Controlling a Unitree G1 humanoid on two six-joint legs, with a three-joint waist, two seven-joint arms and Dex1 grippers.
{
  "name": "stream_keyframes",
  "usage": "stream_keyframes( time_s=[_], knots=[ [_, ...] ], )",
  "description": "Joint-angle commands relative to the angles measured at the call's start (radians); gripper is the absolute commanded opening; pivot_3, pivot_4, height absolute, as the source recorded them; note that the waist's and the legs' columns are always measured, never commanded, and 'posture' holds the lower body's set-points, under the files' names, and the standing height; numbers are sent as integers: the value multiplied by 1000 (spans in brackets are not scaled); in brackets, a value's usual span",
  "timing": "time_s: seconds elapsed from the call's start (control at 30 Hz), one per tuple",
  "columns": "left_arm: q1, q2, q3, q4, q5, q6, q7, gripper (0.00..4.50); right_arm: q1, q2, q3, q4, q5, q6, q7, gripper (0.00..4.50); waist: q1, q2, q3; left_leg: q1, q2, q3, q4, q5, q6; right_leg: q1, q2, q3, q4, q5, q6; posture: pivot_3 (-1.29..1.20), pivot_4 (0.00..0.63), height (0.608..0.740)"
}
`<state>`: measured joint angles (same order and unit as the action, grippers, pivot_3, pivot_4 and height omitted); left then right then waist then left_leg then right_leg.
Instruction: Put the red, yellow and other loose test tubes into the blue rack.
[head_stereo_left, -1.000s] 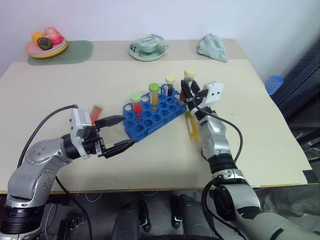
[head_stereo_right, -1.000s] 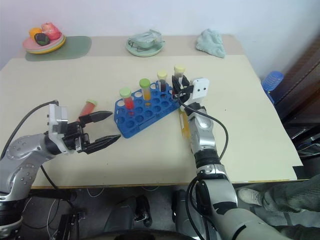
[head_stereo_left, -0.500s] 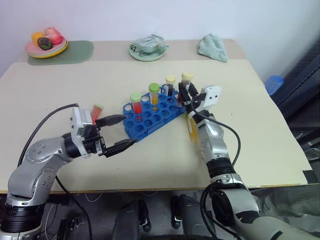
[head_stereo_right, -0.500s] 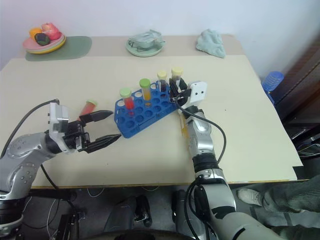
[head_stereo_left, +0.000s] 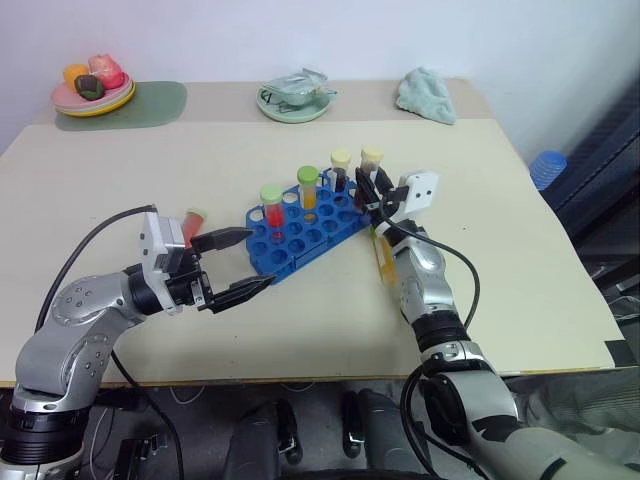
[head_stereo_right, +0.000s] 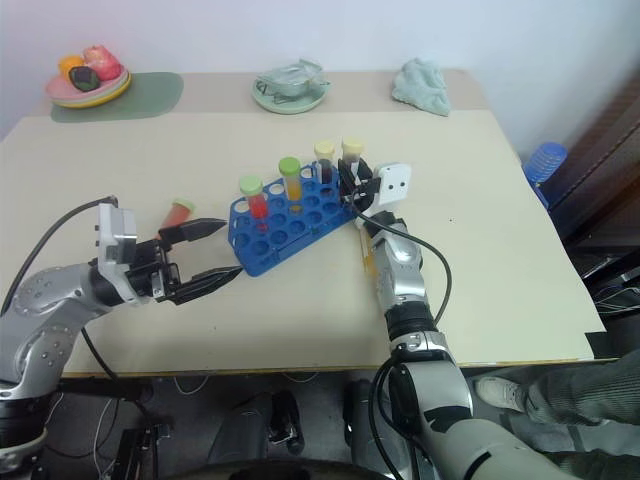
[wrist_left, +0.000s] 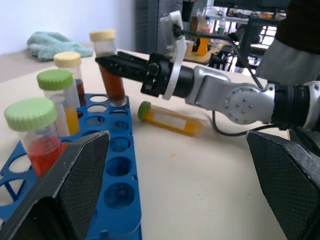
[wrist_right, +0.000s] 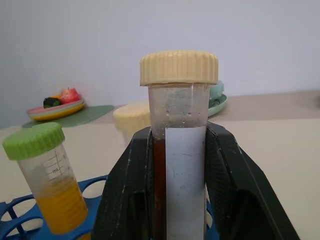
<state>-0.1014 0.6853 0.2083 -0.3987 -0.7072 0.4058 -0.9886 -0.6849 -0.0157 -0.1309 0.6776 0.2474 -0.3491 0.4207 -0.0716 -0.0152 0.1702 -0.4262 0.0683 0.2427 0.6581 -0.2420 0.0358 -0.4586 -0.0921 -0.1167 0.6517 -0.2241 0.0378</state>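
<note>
Right gripper clamps a cream-capped tube of dark brown liquid, upright, at the blue rack's 3 o'clock corner, whether seated in a hole cannot be told. Rack sits mid-table, holding a red tube with green cap, an orange tube with green cap and a dark tube with cream cap (all upright). Left gripper, fingers spread wide and empty, hovers at the rack's 8 o'clock. A loose red tube lies at the rack's 9 o'clock, a loose yellow tube on its side at 4 o'clock, under the right arm.
</note>
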Motion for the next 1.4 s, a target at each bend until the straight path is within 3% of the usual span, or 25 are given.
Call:
stream_keyframes(
  time_s=[0.03,0.1,0.23,0.37,0.5,0.63,0.77,0.87,0.93,1.03,1.13,1.4],
  knots=[
    [2,5,20,-37,-17,-4,7,4500,1,-10,-10,43,-11,-36,-8,790,0,0,0,0,0,0,0,0,0,0,0,0,0,0,0,0,150,740],
    [0,5,18,-38,-17,-4,10,4500,13,-7,-7,46,1,-43,22,790,0,0,0,0,0,0,0,0,0,0,0,0,0,0,0,0,150,740],
    [-2,4,16,-37,-19,-4,12,4500,43,-5,2,12,15,-70,74,2575,0,0,0,0,0,0,0,0,0,0,0,0,0,0,0,0,150,740],
    [-4,1,12,-32,-19,-5,12,4500,67,-25,32,-42,-67,-134,25,4489,-1,0,0,0,0,0,-1,0,0,-1,0,0,0,0,0,0,150,740],
    [-13,-11,-2,-25,-15,-9,13,4500,95,-83,72,-191,-175,-77,-44,4489,1,0,0,0,0,0,-1,0,0,-1,-2,0,0,0,0,0,150,740],
    [-24,-28,-18,-15,-4,-16,9,4500,146,-162,83,-464,-293,130,-140,4489,3,0,0,0,0,0,-1,0,0,-1,-4,0,0,0,0,0,150,740],
    [-40,-42,-36,8,7,-30,0,4500,159,-280,84,-779,-217,594,-39,4489,1,1,0,0,0,0,-1,0,-1,-1,-4,0,0,0,0,0,150,740],
    [-51,-52,-47,21,13,-36,-8,4500,131,-355,73,-909,-128,856,31,4489,1,0,0,0,0,-1,-1,0,-1,-2,-4,0,0,-2,-3,0,150,740],
    [-61,-58,-56,35,19,-44,-18,4500,63,-403,38,-958,-29,1168,52,4489,0,0,0,0,0,-1,-1,0,-1,-2,-4,0,0,-2,-4,0,150,740],
    [-72,-66,-67,55,31,-57,-30,4500,-55,-451,5,-939,74,1598,68,4489,2,0,0,-1,0,-1,0,0,0,-2,-5,0,0,-2,-5,0,150,740],
    [-74,-71,-74,67,41,-71,-37,4500,-153,-466,-9,-847,118,1842,75,4489,2,0,0,-1,0,-2,0,0,0,-2,-5,0,0,-3,-5,0,150,740],
    [-26,-84,-64,27,45,-85,-16,4500,-209,-472,37,-612,145,1964,33,4489,2,0,0,-3,-1,-2,-1,-1,2,-2,-5,-1,-3,-2,-5,0,150,740]
  ],
)
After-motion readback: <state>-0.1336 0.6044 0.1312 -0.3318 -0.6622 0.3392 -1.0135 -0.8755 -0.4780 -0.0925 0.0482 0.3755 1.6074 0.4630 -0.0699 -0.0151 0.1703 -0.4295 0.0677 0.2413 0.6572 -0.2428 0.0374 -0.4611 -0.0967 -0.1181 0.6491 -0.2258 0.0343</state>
